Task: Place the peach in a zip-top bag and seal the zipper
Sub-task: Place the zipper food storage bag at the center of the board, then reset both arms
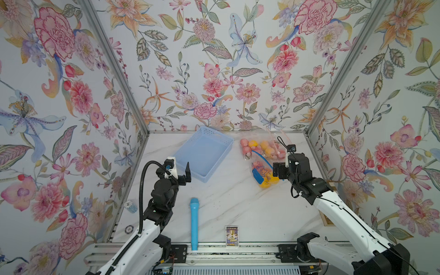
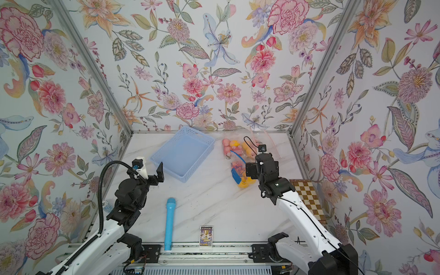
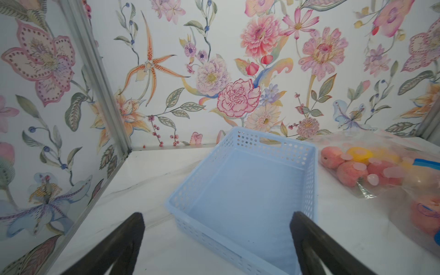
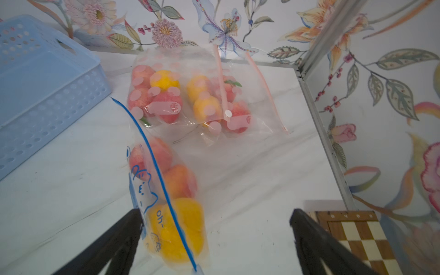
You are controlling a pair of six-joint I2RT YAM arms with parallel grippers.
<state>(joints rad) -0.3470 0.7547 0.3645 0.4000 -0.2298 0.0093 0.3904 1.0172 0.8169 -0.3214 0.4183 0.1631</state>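
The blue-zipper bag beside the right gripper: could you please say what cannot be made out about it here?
1. blue-zipper bag: in the right wrist view the picture's edge cuts off its slider end, so full sealing is unclear.
2. In both top views the right gripper covers part of it.
3. Its printed drawing is blurred or too small in both top views.

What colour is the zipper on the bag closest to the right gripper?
The zipper is blue, clearest in the right wrist view.
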